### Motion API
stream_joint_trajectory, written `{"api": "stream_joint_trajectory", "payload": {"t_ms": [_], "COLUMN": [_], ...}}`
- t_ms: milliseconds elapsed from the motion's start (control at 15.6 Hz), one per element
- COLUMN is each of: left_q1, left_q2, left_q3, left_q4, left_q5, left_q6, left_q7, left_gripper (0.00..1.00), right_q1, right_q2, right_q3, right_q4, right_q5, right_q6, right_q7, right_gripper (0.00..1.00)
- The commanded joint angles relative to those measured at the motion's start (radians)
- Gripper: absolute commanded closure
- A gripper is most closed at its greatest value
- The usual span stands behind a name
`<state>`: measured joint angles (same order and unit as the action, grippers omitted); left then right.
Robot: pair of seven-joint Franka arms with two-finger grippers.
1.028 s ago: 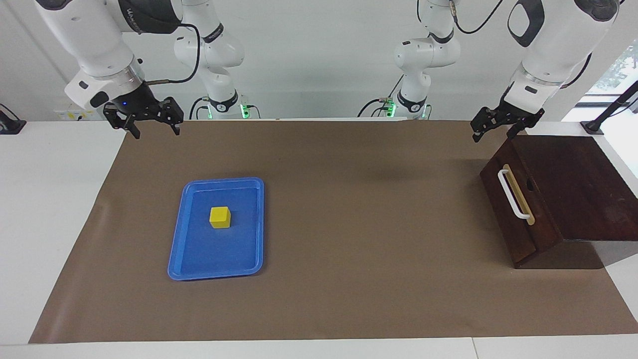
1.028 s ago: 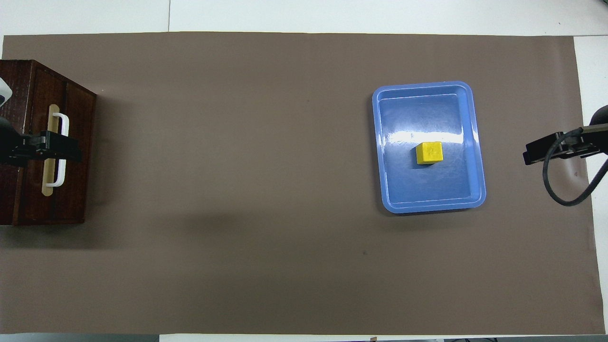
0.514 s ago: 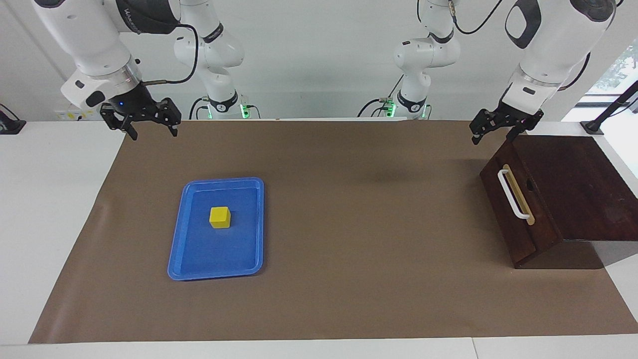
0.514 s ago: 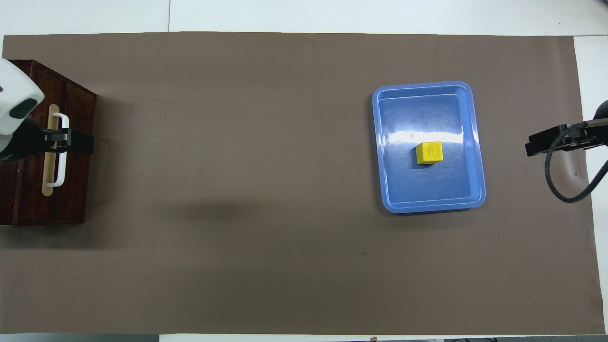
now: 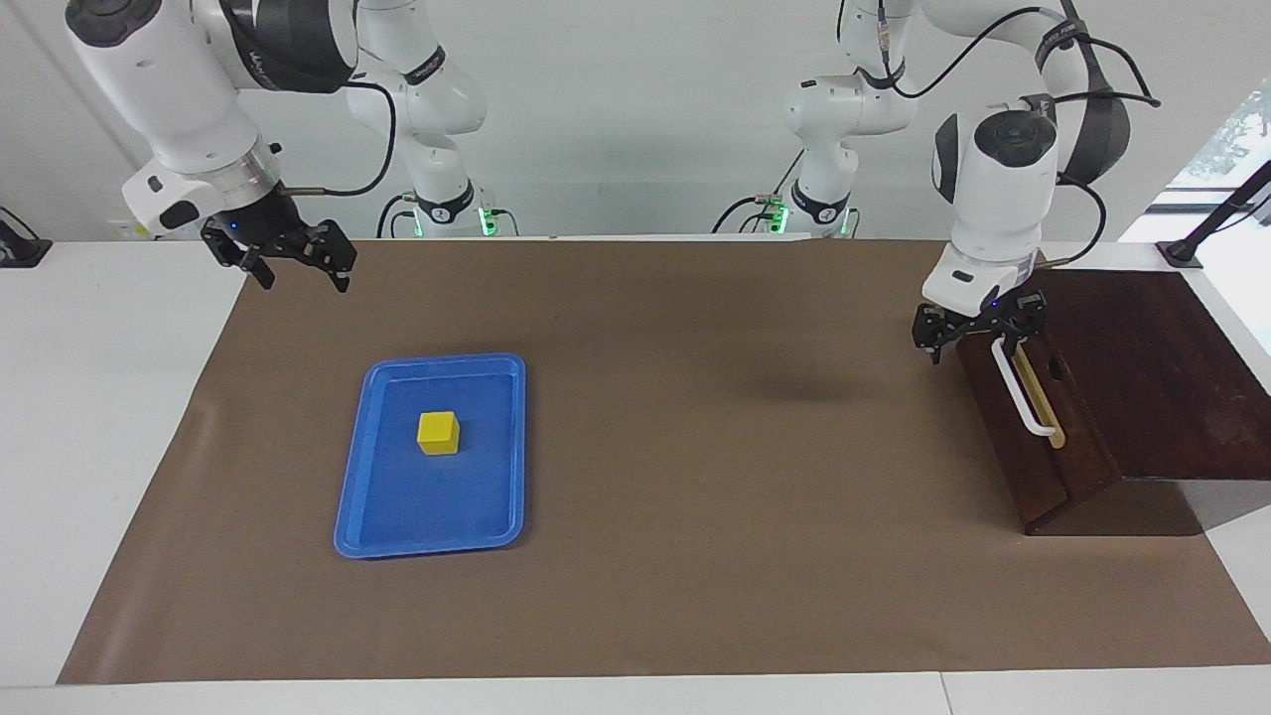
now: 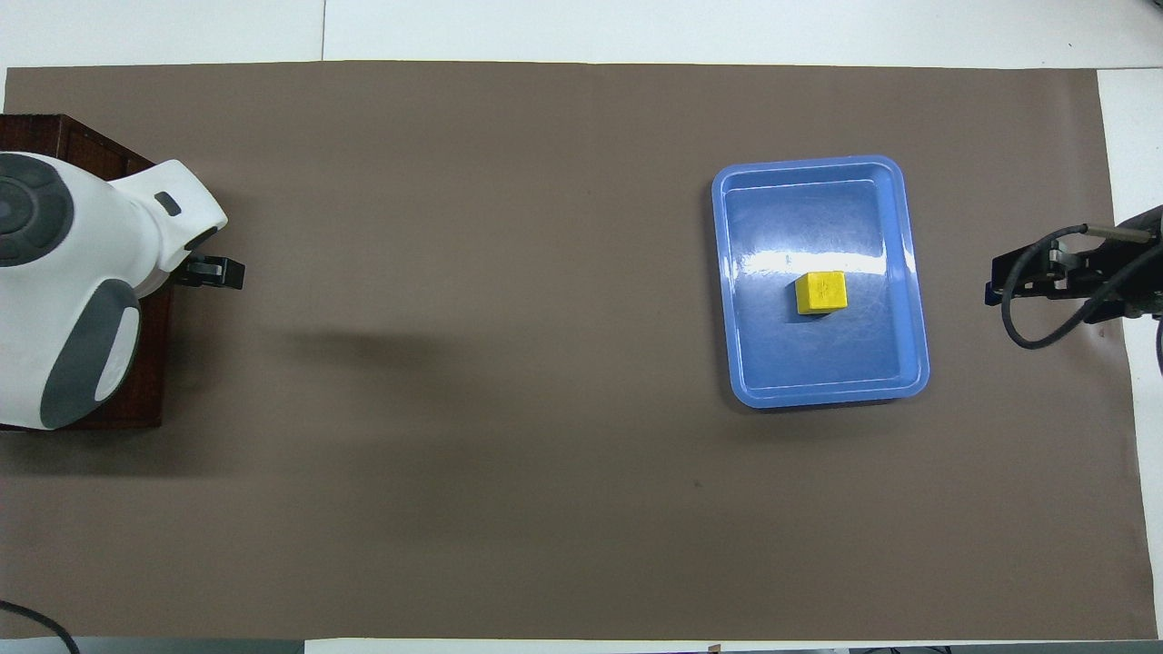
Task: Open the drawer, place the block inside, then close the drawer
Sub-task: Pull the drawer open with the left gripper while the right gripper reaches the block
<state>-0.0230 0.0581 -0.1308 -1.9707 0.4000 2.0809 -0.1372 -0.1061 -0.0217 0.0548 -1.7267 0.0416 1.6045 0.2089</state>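
The left pincer (image 5: 978, 340), spread wide, hangs at the drawer's (image 5: 1028, 427) white handle (image 5: 1023, 389), seemingly ready to pull it.

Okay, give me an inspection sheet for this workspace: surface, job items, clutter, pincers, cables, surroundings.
Surface: brown mat on a white table.
Job's things: drawer shut, white handle on its front; yellow block in the blue tray.
Clutter: nothing seen.
Pincers: left pincer open at the handle's end nearer the robots, touching or not unclear; right pincer open, over the mat's edge, empty.
Cables: black cable on the right arm's wrist.
Surroundings: white wall.
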Motion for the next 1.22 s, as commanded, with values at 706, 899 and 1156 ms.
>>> {"api": "stream_joint_trajectory", "payload": {"t_ms": [706,899,1156], "left_q1": [0.09,0.094,0.1], "left_q2": [0.045,0.028,0.011], "left_q3": [0.011,0.013,0.011], "left_q4": [-0.065,-0.121,-0.174], "left_q5": [0.135,0.134,0.135], "left_q6": [0.14,0.178,0.215], "left_q7": [0.088,0.079,0.08], "left_gripper": [0.0,0.0,0.0], "right_q1": [-0.104,-0.133,-0.148], "right_q2": [0.192,0.276,0.361], "right_q3": [0.005,0.002,0.002], "right_q4": [-0.218,-0.197,-0.162], "right_q5": [0.471,0.584,0.719], "right_q6": [0.295,0.298,0.29], "right_q7": [0.645,0.65,0.653], "right_gripper": [0.0,0.0,0.0]}}
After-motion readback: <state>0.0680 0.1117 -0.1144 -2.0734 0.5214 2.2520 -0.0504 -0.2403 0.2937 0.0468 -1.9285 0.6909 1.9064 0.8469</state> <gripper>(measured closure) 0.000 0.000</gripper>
